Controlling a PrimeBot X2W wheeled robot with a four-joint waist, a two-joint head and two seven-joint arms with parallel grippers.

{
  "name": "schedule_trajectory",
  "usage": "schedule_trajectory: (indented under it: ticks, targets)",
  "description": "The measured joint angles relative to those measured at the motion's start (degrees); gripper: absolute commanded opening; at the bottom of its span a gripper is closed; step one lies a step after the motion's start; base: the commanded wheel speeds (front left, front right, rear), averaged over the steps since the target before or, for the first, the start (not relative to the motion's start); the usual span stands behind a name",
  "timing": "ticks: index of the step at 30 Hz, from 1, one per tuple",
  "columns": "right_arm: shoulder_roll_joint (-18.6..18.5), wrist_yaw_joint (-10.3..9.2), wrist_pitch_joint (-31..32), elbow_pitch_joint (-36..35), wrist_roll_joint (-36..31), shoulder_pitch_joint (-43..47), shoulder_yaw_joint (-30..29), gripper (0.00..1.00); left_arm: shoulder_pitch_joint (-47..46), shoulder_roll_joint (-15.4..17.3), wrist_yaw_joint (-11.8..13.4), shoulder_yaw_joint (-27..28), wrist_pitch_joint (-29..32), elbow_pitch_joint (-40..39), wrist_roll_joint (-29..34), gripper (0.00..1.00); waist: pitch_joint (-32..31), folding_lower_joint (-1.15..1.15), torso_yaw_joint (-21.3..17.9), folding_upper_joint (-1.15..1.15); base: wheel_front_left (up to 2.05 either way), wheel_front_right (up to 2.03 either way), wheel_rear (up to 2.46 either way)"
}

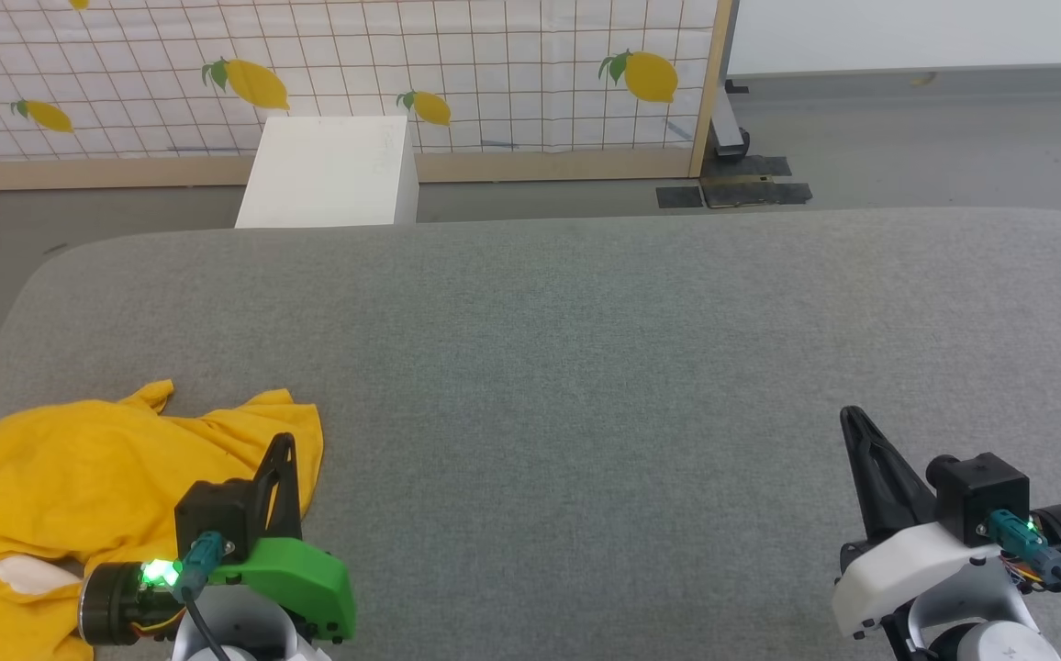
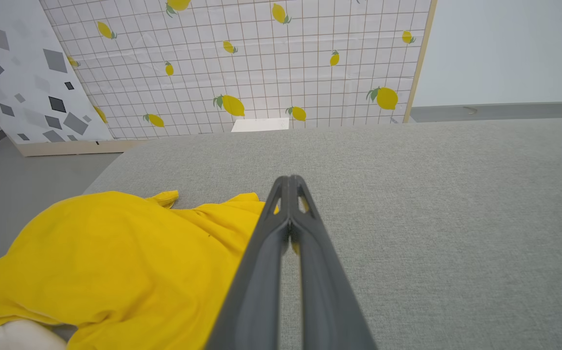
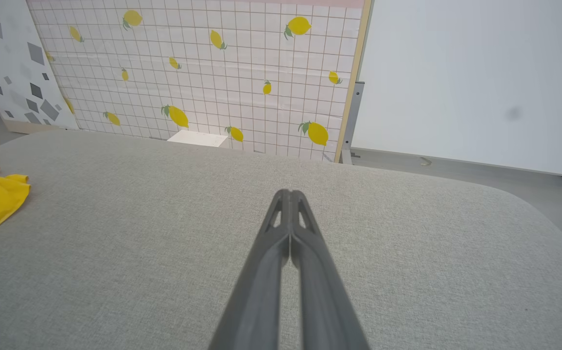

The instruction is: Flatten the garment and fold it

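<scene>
Mustard-yellow T-shirt (image 1: 81, 477), crumpled, at 8 o'clock on the grey upholstered surface (image 1: 586, 367); a white patch (image 1: 30, 574) shows near its lower edge. Left gripper (image 1: 284, 442): fingers pressed together with nothing between them, tips over the shirt's 3 o'clock edge; contact cannot be told. Right gripper (image 1: 852, 415), at 4 o'clock: fingers likewise together, empty, well apart from the shirt.

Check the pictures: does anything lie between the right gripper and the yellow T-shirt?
No loose thing does. The right gripper, shut, is at the right of the grey surface; the T-shirt lies crumpled at its near left corner, with bare surface between. Only the left gripper, shut, stands at the T-shirt's right edge.
</scene>
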Motion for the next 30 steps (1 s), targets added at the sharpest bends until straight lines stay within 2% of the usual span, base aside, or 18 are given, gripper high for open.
schedule_trajectory:
  ticks: [17, 18, 30]
  targets:
    - [0.00, 0.00, 0.00, 0.00, 0.00, 0.00, 0.00, 0.00, 0.00, 0.00, 0.00, 0.00, 0.00, 0.00, 0.00, 0.00, 0.00, 0.00, 0.00, 0.00, 0.00, 0.00, 0.00]
    - [0.00, 0.00, 0.00, 0.00, 0.00, 0.00, 0.00, 1.00, 0.00, 0.00, 0.00, 0.00, 0.00, 0.00, 0.00, 1.00, 0.00, 0.00, 0.00, 0.00, 0.00, 0.00, 0.00]
    - [0.00, 0.00, -0.54, 1.11, 1.18, 0.03, -0.26, 1.00, 0.08, 0.00, 0.00, -0.37, -0.54, 0.74, -0.85, 1.00, 0.02, 0.00, -0.02, 0.00, 0.00, 0.00, 0.00]
